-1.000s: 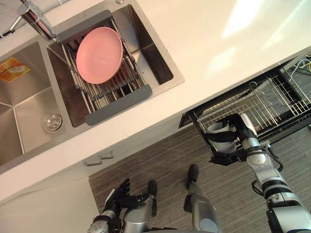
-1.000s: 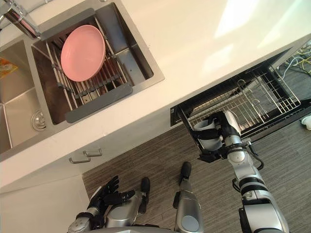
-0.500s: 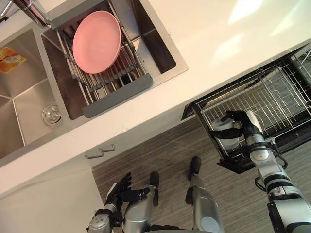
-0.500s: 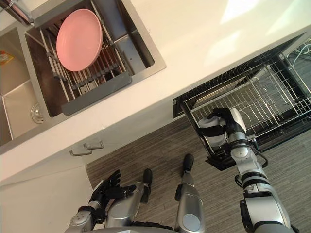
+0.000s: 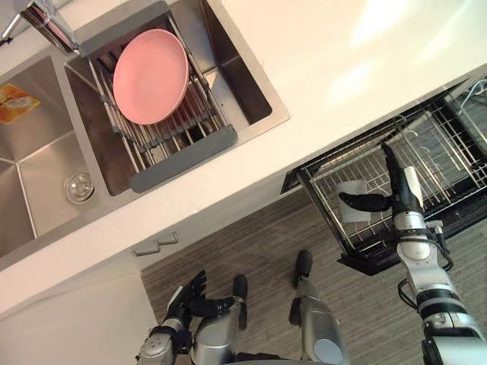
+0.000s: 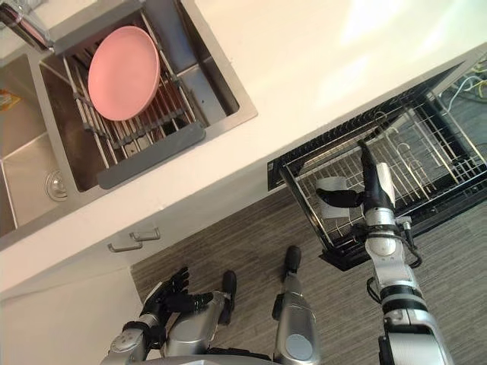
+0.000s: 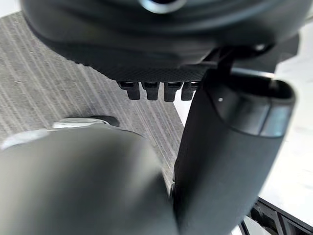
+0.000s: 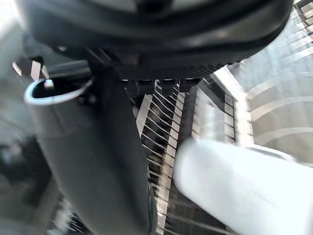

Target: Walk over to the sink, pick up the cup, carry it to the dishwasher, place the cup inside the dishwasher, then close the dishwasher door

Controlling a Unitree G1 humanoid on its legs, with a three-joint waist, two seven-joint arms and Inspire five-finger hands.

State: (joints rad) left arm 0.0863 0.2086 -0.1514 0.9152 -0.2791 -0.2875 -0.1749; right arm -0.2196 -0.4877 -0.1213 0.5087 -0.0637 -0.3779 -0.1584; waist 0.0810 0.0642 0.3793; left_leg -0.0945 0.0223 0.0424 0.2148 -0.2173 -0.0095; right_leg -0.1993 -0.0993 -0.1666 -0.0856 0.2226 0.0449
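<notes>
The white bench (image 5: 327, 68) runs across the head views, with the steel sink (image 5: 34, 163) at its left end and the open dishwasher (image 5: 365, 258) below its right end, wire rack (image 5: 449, 163) pulled out; a pink plate (image 5: 151, 76) lies on the drainer in the sink; the cup (image 5: 351, 188) sits in the rack's near corner. The right hand (image 5: 399, 198) is just beside it, fingers straight, thumb stretched across the cup's front but not curled about it; it grips nothing. The left hand (image 5: 185, 300) hangs low over the floor, fingers loosely spread and empty. The placing step looks done; next the right hand should draw clear of the rack, then push the dishwasher shut. Half a second ago that hand was wrapped round the cup; now it has let go.
</notes>
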